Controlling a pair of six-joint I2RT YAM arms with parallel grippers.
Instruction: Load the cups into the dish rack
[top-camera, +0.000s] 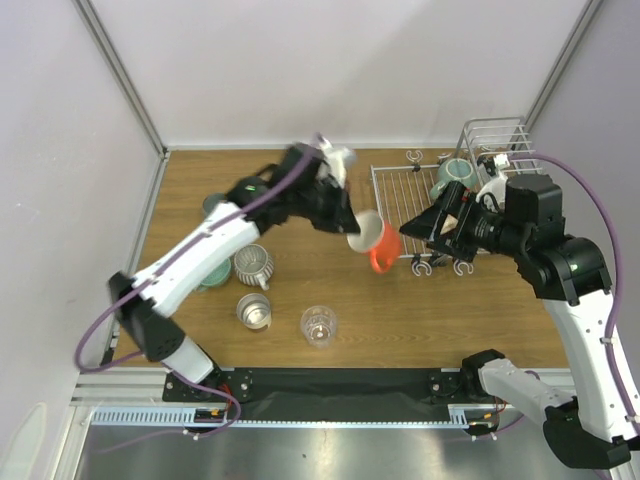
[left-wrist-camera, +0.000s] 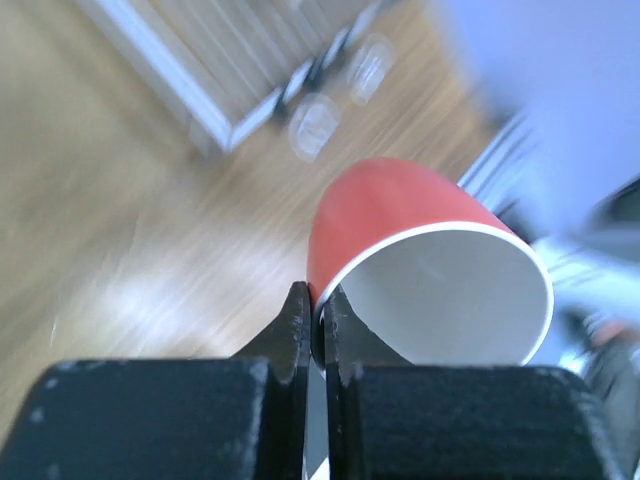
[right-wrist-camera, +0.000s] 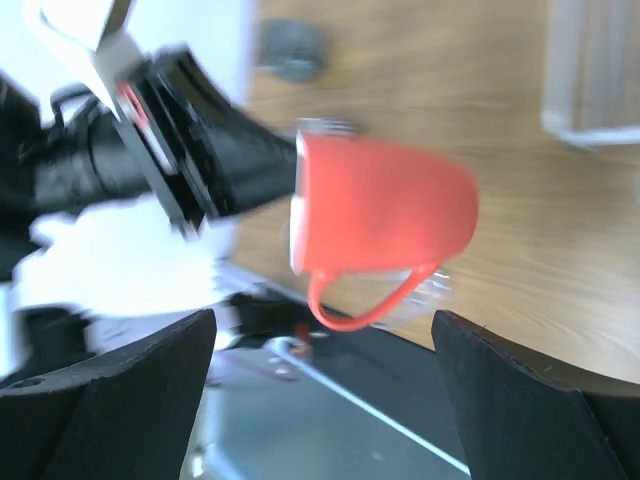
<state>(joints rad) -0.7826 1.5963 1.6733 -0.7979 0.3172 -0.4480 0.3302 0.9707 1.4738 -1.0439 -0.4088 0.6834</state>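
left jaws: clamped on the rim of the orange mug (top-camera: 378, 248), one finger (left-wrist-camera: 292, 325) outside the wall, the other inside
orange mug: orange-red outside, white inside (left-wrist-camera: 450, 300), held in the air off the counter (top-camera: 420, 310); tipped on its side, mouth toward the left jaws, base pointing toward the right jaws
mug handle: thin orange loop (right-wrist-camera: 360, 300), hangs on the lower side in the right wrist view, in line with the gap between the right jaws
right jaws: apart, nothing between them; they face the mug's base, just beside it and not touching
dish rack: silver wire; flat grid tray (top-camera: 395, 195) lies directly under the right jaws and just beyond the mug; taller barred basket (top-camera: 495, 135) stands behind the right jaws at the far corner
greyish mug (top-camera: 455, 172): sits on the rack tray behind the right jaws, near the basket
ribbed whitish cup (top-camera: 254, 265): on the counter, well behind and below the left jaws, beside the left arm
steel cup (top-camera: 254, 311): on the counter, just nearside of the ribbed cup
clear glass (top-camera: 318, 325): upright on the counter, below the left jaws toward the near edge; blurred in the left wrist view
teal mug (top-camera: 212, 276): on the counter, mostly hidden under the left arm
dark mug (top-camera: 213, 205): on the counter, far side of the left arm; colour hard to tell
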